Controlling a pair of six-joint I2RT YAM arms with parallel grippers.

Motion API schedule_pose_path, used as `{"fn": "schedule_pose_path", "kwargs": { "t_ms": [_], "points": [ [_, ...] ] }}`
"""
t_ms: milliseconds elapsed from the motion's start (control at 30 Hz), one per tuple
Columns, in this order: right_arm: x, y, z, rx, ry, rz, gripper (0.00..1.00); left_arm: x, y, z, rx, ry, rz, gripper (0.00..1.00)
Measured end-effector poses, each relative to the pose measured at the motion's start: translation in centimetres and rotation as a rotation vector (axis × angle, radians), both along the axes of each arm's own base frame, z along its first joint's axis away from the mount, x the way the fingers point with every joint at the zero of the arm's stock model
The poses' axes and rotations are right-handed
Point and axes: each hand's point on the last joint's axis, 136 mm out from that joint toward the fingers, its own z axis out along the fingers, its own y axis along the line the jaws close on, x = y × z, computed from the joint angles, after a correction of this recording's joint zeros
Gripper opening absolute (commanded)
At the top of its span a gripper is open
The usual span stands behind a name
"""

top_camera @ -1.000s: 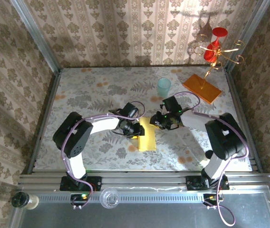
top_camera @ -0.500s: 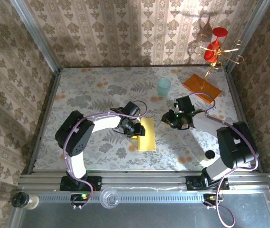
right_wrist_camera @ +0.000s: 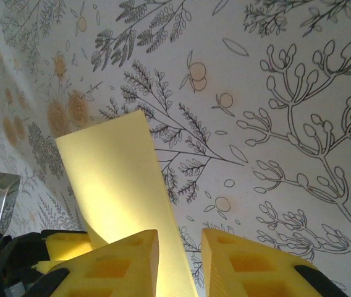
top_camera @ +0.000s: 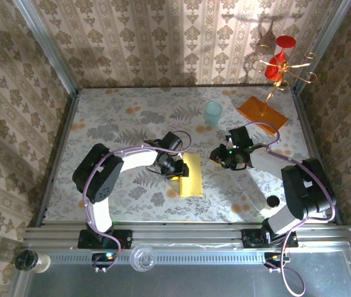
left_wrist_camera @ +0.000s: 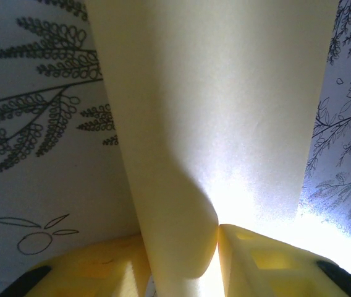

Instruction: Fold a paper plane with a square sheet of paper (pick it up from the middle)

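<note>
From above, the left gripper was seen at the left edge of the square sheet of paper, touching it. The sheet was laid flat on the table and looked like a long yellow strip. The right gripper was seen on the other side of the sheet, near it but not touching it. A pale teal cup was stood beyond the right gripper, toward the far wall. An orange slab was laid farther off, toward the far right corner.

In the left wrist view, the sheet was seen between the two parted yellow fingers of the left gripper. The paper was flat, with a curved shadow on it right at the fingers. From there it was stretched away straight ahead, with the table seen on both sides.

In the right wrist view, the right gripper was seen with its fingers a little apart. A bit of table was seen through the gap, and nothing was held. The sheet was laid ahead of the fingers and to their left.
</note>
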Motion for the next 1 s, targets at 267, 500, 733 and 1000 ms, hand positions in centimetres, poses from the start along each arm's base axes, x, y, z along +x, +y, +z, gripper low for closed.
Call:
{"fn": "schedule_pose_path", "kwargs": {
  "t_ms": [267, 500, 733, 1000],
  "points": [
    [0.0, 0.7, -0.1, 0.015, -0.005, 0.02, 0.25, 0.0, 0.0, -0.1, 0.003, 0.004, 0.0, 0.37],
    [-1.7, 3.6, -1.1, 0.021, 0.026, 0.113, 0.2, 0.0, 0.0, -0.2, 0.005, 0.008, 0.0, 0.37],
    [-3.2, 6.6, -2.7, 0.075, 0.084, 0.202, 0.15, -0.1, 0.0, -0.2, 0.007, 0.011, -0.001, 0.37],
    [-3.1, 7.5, -3.5, 0.097, 0.113, 0.223, 0.13, -0.1, 0.0, -0.3, 0.008, 0.012, 0.0, 0.37]
  ]
}}
